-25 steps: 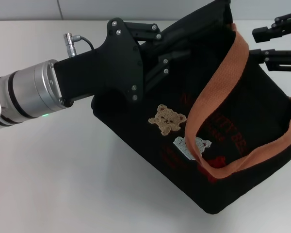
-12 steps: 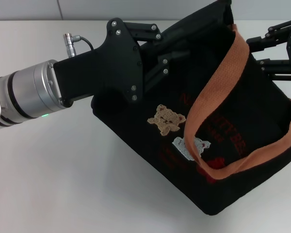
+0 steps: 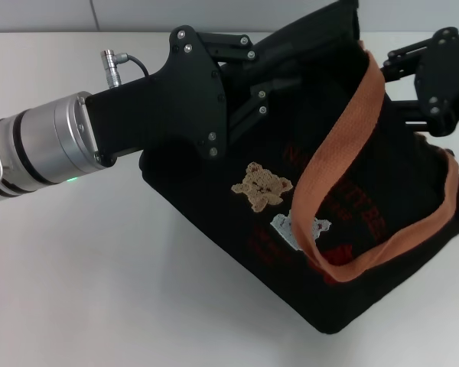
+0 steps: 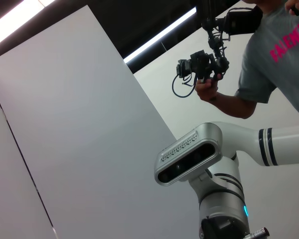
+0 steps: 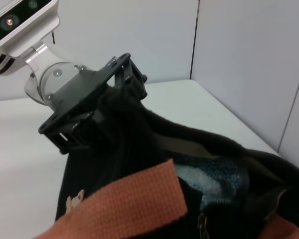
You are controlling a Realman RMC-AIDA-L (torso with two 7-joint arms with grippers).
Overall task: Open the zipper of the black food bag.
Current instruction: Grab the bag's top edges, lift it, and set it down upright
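Clamping the black food bag's (image 3: 344, 229) upper left corner, the left gripper (image 3: 279, 76) is holding it up off the table (image 3: 99, 267); the right gripper (image 3: 424, 88) (fingers unreadable) is hovering near the top's right end. Right wrist: the zipper (image 5: 203, 224) is showing partly open, so the pull needs drawing further.

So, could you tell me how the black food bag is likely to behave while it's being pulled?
Probably floppy: the black food bag sags and tilts where the left gripper clamps its top edge. Likely light, since one corner pinch lifts it. Its orange handle hangs loose and may snag the right gripper.
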